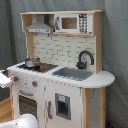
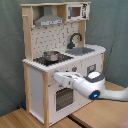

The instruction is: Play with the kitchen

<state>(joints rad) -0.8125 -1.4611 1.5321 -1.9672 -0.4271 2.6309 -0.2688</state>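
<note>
Second exterior view shows the arm (image 2: 95, 87) reaching across the kitchen (image 2: 62, 60) front, w/ the gripper (image 2: 54, 76) at the stove-side corner, just below the counter edge and near the knobs (image 2: 75, 69); can't tell if it's spread or pressed together, too blurred. First exterior view catches only a white bit of the gripper (image 1: 4, 80) at the kitchen's stove-side edge, beside a red knob (image 1: 15, 78). Kitchen stands on a wood floor (image 2: 20, 120) vs a grey backdrop, upright, filling both exterior views. Handling, by my guess: rigid wood/board body, bulky, won't budge from a light push; moving parts are the small ones. Knobs prob. turn stiffly, best pinched at the rim. Oven door (image 2: 65, 95), below the gripper, should be pulled by its bar handle. Pot (image 2: 50, 56) on the stove, above the gripper, looks light, metal, likely slippery. Faucet (image 2: 75, 39) and sink (image 2: 82, 50) sit further along the counter, well apart from the gripper.
</note>
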